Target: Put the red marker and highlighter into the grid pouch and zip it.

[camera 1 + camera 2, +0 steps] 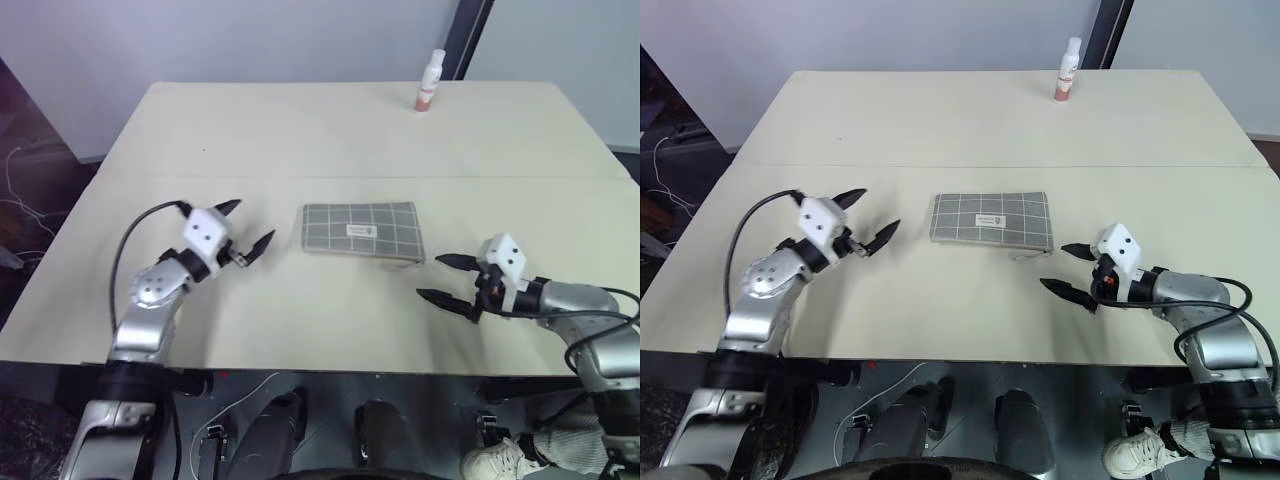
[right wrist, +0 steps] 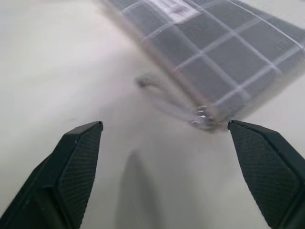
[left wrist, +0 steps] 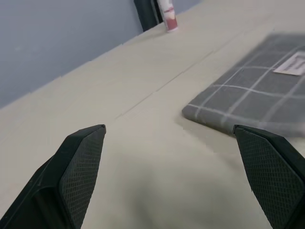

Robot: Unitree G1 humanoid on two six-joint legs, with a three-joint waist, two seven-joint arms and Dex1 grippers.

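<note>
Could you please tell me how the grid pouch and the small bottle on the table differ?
The grid pouch lies flat; the small bottle stands upright. The pouch is grey with white lines, the bottle white and reddish. The pouch sits mid-table, the bottle at the far edge. Both rest on the table, untouched.

grid pouch [image 2: 224, 52] blurred, perhaps zipped

Grid pouch [image 1: 360, 231]: grey, thin white grid, white label. Table [image 1: 300, 130]: beige. Bottle [image 1: 431, 81]: white, reddish base.
</note>
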